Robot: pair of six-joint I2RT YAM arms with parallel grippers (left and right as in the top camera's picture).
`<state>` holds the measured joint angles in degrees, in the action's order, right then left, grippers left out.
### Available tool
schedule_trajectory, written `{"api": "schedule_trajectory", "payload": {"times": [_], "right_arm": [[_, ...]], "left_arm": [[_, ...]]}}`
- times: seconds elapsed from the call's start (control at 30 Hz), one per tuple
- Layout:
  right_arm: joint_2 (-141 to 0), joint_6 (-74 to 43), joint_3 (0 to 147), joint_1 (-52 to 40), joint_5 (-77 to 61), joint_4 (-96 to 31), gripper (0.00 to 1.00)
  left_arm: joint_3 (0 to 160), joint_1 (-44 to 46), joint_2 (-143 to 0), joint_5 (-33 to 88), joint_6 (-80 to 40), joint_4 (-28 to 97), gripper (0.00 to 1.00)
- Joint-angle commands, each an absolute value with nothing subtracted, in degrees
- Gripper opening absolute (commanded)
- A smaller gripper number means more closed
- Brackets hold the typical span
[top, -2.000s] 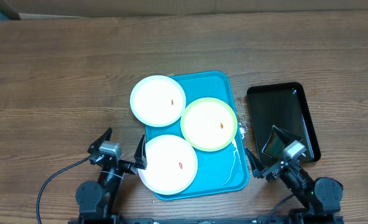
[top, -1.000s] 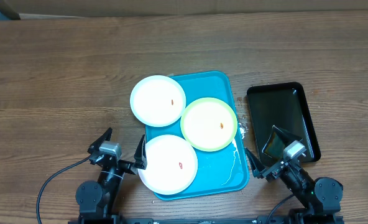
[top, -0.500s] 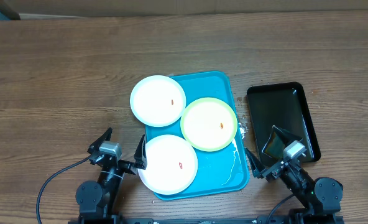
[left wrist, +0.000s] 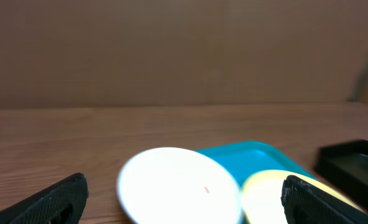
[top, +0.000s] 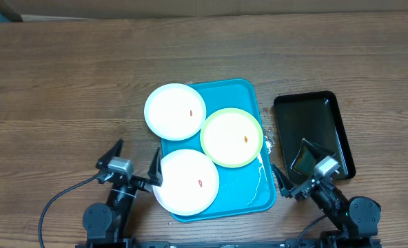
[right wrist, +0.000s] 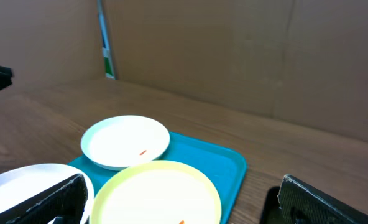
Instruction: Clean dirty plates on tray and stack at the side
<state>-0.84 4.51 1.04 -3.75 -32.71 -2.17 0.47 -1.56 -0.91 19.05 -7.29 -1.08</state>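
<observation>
Cyan plastic dominates the view: the tray [top: 233, 92] lies on the wooden surface [top: 66, 83], and everything else sits around it. Nearest, the left hand [top: 134, 160] hangs just off the tray's near left corner, released, its jaws spread wide with nothing between them. The right hand [top: 295, 165] sits off the tray's near right corner, equally slack and empty.

Overlapping the tray's near left corner is a white plate [top: 187, 180], its rim spilling onto the wood. Mid-tray, against the right rim, lies the green-rimmed plate [top: 232, 137]. At the tray's far left corner a second white plate [top: 175, 111] sits half on the tray and half off it. Each carries one reddish speck.

From overhead alone I see white smears [top: 259, 180] on the tray's right side and a black cable [top: 56, 203] curling well left of the tray. The left wrist camera misses the near plate altogether, while the right wrist camera catches all three. Right of the tray lies a glossy black tray [top: 313, 124]. All the cameras show the brown cardboard wall [left wrist: 171, 50] beyond the tray.
</observation>
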Motion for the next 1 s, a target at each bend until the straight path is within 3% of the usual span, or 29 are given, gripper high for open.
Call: {"api": "schedule_trajectory", "payload": {"times": [0.0,0.17,0.27,0.4,0.6,0.8,0.97], "right_arm": [[-0.3,3.6,0.5,-3.6,-37.4,-2.0,1.0],[-0.3,-10.8,2.0,-3.6,-39.9,-1.8,1.0],[-0.3,-10.7,5.1,-3.6,-41.7,-1.8,1.0],[-1.4,-10.7,12.4,-3.6,-41.6,-3.3,1.0],[-12.3,-10.4,31.7,-3.6,-36.8,-18.3,1.0],[-35.0,-2.0,60.7,-3.6,-32.4,-44.9,1.0],[-54.4,-0.9,82.8,-3.6,-29.7,-66.6,1.0]], "left_arm": [[0.3,-1.3,-0.4,31.0,-10.7,-2.0,1.0],[0.4,-1.3,-0.4,38.4,-16.4,-11.9,1.0],[2.1,-1.3,-0.4,38.6,-17.4,-15.8,1.0],[9.3,-1.3,-0.7,38.4,-17.1,-11.6,1.0],[27.2,-1.3,-8.7,35.0,-16.7,5.1,1.0],[52.3,-1.3,-26.4,34.3,-9.4,26.0,1.0],[74.3,-1.3,-43.0,33.1,-6.2,50.7,1.0]]}}
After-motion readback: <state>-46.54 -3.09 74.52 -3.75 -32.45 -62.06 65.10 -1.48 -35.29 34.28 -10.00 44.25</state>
